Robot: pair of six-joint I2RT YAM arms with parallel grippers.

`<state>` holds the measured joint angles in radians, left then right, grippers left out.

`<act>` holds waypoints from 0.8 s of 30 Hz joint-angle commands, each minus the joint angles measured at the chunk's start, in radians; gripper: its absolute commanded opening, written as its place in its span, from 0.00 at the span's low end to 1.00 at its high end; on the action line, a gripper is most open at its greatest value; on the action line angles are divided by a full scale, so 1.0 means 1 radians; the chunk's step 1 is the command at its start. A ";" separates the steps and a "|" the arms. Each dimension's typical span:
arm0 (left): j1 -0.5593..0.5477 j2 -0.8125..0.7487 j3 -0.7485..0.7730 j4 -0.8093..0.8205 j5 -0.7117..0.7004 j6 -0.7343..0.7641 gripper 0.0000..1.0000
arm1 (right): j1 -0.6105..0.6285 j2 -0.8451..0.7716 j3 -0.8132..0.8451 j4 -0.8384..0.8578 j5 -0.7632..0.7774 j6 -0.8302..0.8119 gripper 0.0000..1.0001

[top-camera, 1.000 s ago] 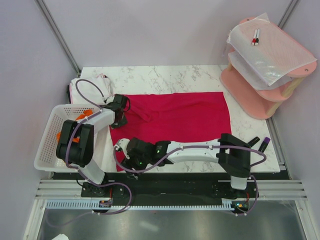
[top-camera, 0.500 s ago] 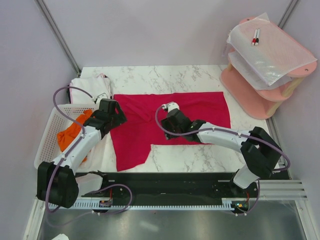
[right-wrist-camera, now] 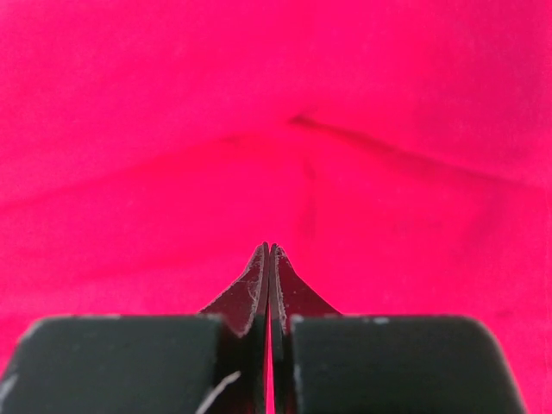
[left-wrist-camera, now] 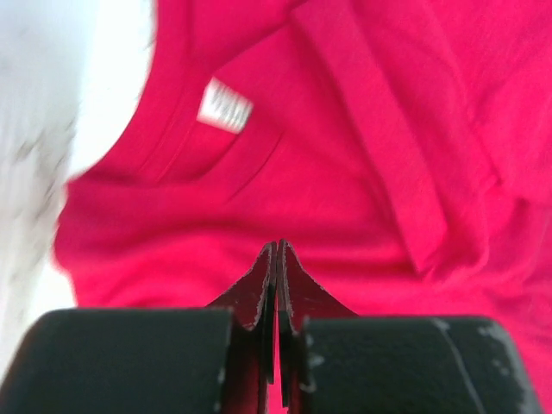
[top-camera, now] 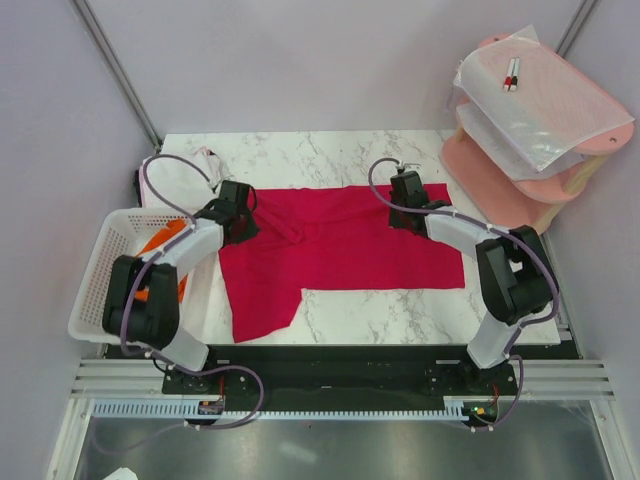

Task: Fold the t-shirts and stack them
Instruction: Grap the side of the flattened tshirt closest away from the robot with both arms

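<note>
Marble desk (top-camera: 400, 315) first, bare along the near edge in front of the arm bases. Then the red shirt (top-camera: 350, 245) starts: spread across the middle, mostly flat, one part reaching down toward me at the near left. At the desk's left side is the basket (top-camera: 90, 290), with the orange shirt (top-camera: 163, 240) bunched inside.

On to the red one's far side, where both arms are. The left gripper (top-camera: 240, 212) is at the far-left corner by the neck. Its wrist view shows the fingers pressed tip to tip, the label (left-wrist-camera: 224, 105) just beyond them. The right gripper (top-camera: 404, 192) is short of the far edge toward the right, fingers likewise pinched together, over a shallow crease. Whether either has cloth caught between the tips, I can't tell from here.

Beyond the left gripper, the white shirt (top-camera: 180, 170) lies crumpled in the far-left corner. The pink shelf (top-camera: 500, 190) stands far right.

Handling, as I read it: light, limp knit with no stiffness, so it'll sag and drag from wherever I lift it. A single pinch would just bunch it. I'd take the far edge at two well-separated spots, a thin pinch right at the edge, and carry both together so the fold lands square.
</note>
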<state>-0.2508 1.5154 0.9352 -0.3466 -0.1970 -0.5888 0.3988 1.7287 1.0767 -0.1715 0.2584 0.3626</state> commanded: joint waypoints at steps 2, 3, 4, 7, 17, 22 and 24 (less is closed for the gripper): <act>-0.004 0.221 0.195 0.020 0.033 0.083 0.02 | -0.043 0.086 0.089 0.006 -0.056 0.009 0.00; -0.004 0.250 0.220 0.011 0.034 0.083 0.02 | -0.048 0.107 0.095 0.007 -0.056 0.009 0.00; -0.002 0.308 0.265 0.000 0.033 0.086 0.02 | -0.049 0.118 0.109 0.006 -0.057 0.010 0.00; -0.004 0.377 0.341 -0.031 0.033 0.086 0.02 | -0.058 0.172 0.144 0.003 -0.065 0.009 0.00; 0.004 0.597 0.599 -0.183 -0.002 0.067 0.02 | -0.066 0.343 0.291 -0.008 -0.107 -0.002 0.00; 0.021 0.695 0.750 -0.253 -0.013 0.067 0.02 | -0.083 0.446 0.417 -0.014 -0.110 -0.013 0.00; 0.025 0.721 0.813 -0.270 -0.018 0.070 0.02 | -0.089 0.499 0.484 -0.029 -0.114 -0.013 0.00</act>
<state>-0.2417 2.1651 1.6379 -0.5491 -0.1852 -0.5404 0.3271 2.1220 1.4578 -0.1730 0.1661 0.3614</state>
